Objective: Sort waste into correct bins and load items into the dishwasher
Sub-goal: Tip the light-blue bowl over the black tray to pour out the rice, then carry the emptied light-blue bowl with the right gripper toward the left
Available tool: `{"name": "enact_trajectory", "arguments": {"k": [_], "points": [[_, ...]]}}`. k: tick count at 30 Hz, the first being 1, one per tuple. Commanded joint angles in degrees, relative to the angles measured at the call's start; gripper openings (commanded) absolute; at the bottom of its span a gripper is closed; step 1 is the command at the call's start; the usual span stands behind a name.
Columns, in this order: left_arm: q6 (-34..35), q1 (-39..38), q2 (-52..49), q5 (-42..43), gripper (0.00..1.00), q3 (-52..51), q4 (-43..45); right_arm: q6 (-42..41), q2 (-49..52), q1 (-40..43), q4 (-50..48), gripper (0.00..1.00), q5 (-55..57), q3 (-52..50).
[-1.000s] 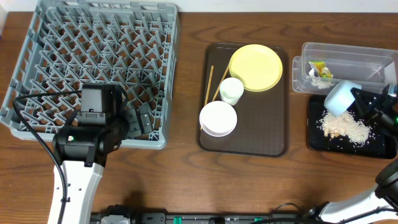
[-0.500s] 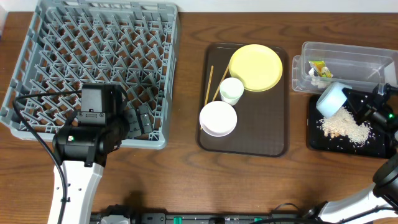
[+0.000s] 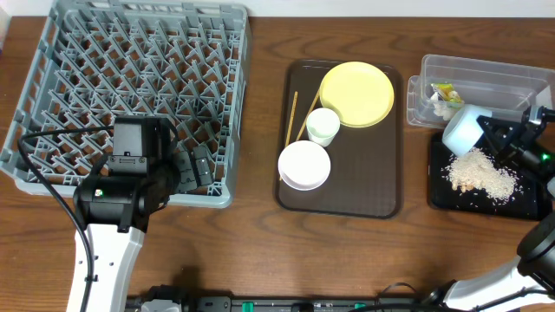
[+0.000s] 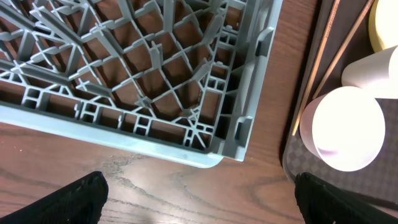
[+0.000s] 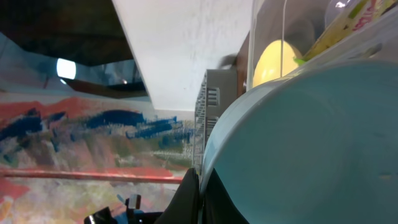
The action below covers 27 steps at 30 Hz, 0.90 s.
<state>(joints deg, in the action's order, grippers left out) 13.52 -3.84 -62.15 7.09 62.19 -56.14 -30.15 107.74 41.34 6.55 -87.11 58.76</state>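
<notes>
My right gripper is shut on the rim of the light blue bowl, held tipped on its side over the black tray; the bowl fills the right wrist view. Beige food crumbs lie piled in the black tray. The clear tub behind it holds the yellow-green wrapper and white paper. The yellow plate, white cup, white bowl and chopsticks sit on the brown tray. My left gripper is open at the grey rack's front right corner.
The brown serving tray lies mid-table between the rack and the bins. The rack's corner and the white bowl show in the left wrist view. Bare wood lies along the table's front edge.
My right gripper has lifted the light blue bowl slightly up and back, from over the crumbs toward the clear tub's front wall. The left arm has not moved.
</notes>
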Motion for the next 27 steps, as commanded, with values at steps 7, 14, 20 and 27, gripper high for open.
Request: {"name": "enact_trajectory", "arguments": {"k": [7, 14, 20, 27], "points": [[-0.1, 0.3, 0.1, -0.8, 0.99, 1.0, 0.0, -2.8, -1.5, -7.0, 2.0, 0.01, -2.3, 0.5], [-0.1, 0.3, 0.1, -0.8, 0.99, 1.0, 0.0, 4.8, -2.6, -15.2, 1.3, 0.01, -2.3, 0.5], [-0.1, 0.3, 0.1, -0.8, 0.99, 1.0, 0.0, 4.2, -2.8, -23.4, -5.0, 0.01, -2.3, 0.5], [-0.1, 0.3, 0.1, -0.8, 0.99, 1.0, 0.0, -3.4, -4.8, -30.8, -19.4, 0.01, -2.3, 0.5]]}}
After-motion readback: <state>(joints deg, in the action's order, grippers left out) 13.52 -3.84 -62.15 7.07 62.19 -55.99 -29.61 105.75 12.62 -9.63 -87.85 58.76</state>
